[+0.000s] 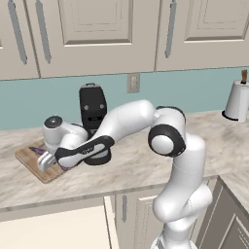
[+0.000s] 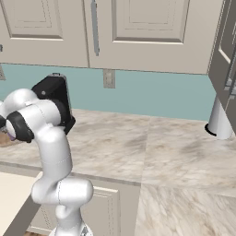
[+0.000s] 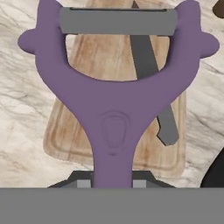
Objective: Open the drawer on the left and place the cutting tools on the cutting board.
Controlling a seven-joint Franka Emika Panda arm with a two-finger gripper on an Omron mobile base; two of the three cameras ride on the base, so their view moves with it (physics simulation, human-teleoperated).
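One tool already lies on the cutting board [image 3: 109, 57] — the knife [image 3: 151, 78]. The pincer [image 3: 113, 181], clamped on the peeler [image 3: 114, 105], hangs above it; lower gently, release beside the blade. The coffee machine [image 1: 93, 112] stands just behind, near the table's back edge.

Matt purple plastic-looking peeler [image 3: 113, 113] with a dull grey metal blade; cutting board [image 3: 65, 135] of light grained wood; counter [image 1: 146, 160] of smooth veined marble-like stone.
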